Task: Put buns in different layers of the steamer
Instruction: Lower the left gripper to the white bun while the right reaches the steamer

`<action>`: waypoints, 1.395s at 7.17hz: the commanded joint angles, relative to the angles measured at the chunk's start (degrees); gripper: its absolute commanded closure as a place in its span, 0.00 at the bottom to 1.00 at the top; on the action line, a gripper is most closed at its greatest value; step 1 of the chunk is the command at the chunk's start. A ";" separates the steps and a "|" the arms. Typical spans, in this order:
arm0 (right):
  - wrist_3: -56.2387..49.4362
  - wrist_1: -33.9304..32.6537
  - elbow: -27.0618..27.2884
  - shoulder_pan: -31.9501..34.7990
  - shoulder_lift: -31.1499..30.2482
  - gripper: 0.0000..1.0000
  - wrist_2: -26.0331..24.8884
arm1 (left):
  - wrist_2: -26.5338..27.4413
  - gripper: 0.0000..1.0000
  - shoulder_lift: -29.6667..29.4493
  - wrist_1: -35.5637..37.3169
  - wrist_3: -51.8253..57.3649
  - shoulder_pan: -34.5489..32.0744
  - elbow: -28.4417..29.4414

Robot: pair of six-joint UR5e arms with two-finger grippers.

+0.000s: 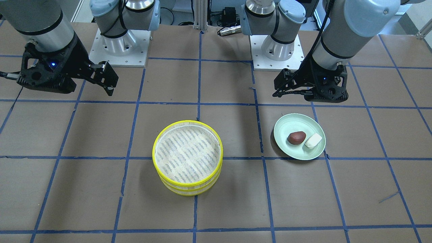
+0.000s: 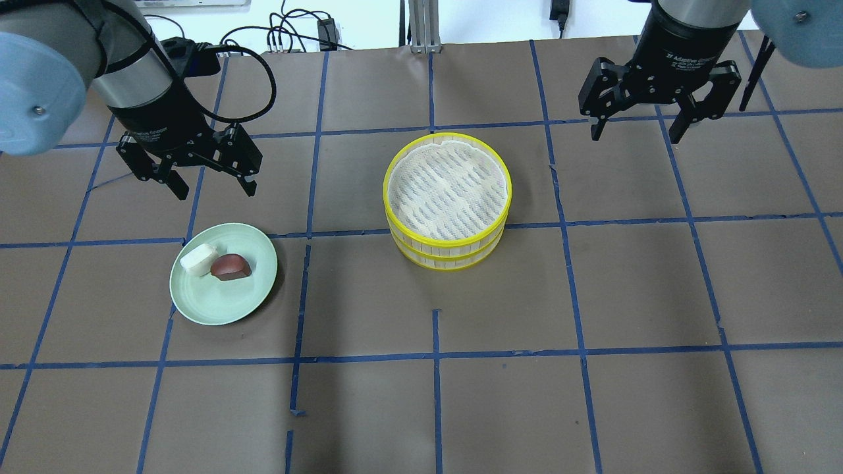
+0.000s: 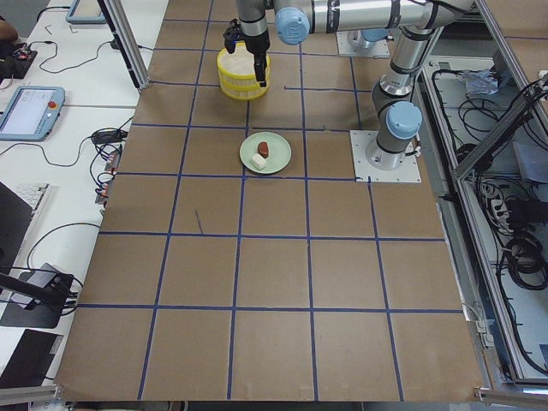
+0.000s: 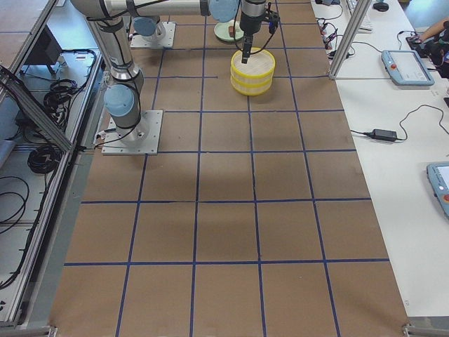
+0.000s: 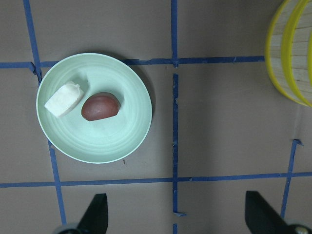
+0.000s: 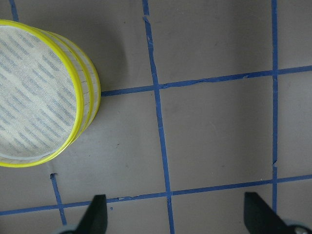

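We are at the very start. Both buns lie on the pale green plate [image 2: 220,304], which sits toward the left end of the table [image 2: 593,395]. The white bun [image 2: 198,257] and the reddish-brown bun [image 2: 230,266] are side by side, touching or very nearly so.

The two steamer layers stand stacked near the middle of the table, well clear of every edge. The upper layer [image 2: 448,191] sits squarely on the lower layer [image 2: 448,261], and its woven floor is bare.

The left gripper [image 2: 217,194] hovers above the table just beside the plate, on the steamer's side of it, with its jaws spread wide and holding nothing. The right gripper [image 2: 635,137] hangs well apart from the stack toward the right end, likewise spread and empty.

We judge that the next move is for the left gripper to shift over one bun and come down astride it without nudging its neighbour. The layers will need separating so that each can take a bun.
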 commanded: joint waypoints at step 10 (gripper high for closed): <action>-1.90 -21.66 0.44 6.40 15.28 0.00 0.25 | 8.13 0.00 -8.24 23.64 25.05 7.62 -14.05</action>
